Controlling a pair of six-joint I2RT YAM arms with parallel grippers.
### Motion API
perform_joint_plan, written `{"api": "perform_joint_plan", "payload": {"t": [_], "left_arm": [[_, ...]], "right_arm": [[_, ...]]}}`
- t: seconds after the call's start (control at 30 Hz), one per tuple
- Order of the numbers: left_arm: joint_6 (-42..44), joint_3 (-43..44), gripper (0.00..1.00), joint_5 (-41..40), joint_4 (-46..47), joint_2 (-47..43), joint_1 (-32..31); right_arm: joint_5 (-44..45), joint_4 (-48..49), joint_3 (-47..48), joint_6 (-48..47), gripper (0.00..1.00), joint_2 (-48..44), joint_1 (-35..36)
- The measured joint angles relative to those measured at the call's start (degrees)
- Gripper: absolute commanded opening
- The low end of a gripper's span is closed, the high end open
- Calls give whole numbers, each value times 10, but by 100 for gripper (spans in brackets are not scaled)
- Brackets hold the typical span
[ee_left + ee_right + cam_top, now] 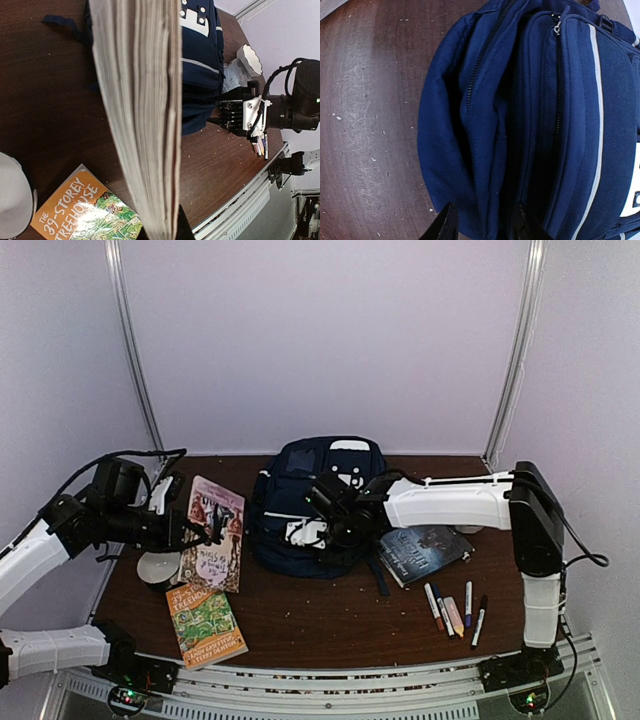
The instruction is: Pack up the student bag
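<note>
The student bag (315,502), navy with white patches, lies at the table's middle with its zipped compartments (530,125) facing my right wrist camera. My right gripper (483,225) has its two dark fingers partly open around a fold of the bag's fabric at the near rim; from above the gripper (335,525) rests on the bag's front. My left gripper (167,231) is shut on a thick book, its page edges (142,115) filling the left wrist view. From above, that pink-covered book (214,533) is held left of the bag.
An orange "Treehouse" book (205,624) lies at the front left beside a white round object (157,568). A dark book (424,553) lies right of the bag, with several markers (455,612) in front of it. Walls enclose the table.
</note>
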Motion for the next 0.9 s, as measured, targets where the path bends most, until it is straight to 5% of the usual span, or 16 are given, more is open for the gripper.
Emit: {"api": "perform_joint_plan", "payload": {"t": [0.6,0.67,0.83,0.9], "left_arm": [[7,0,0,2,1,14,0],[7,0,0,2,0,14,0],[9,-5,0,2,0,14,0],[9,-6,0,2,-2,14,1]], "right_arm": [[14,-5,57,8,40,57,2],[14,-7,61,9,35,61,2],[24,-24,97,23,1,92,2],[29,-33,113,27,0,101,2]]}}
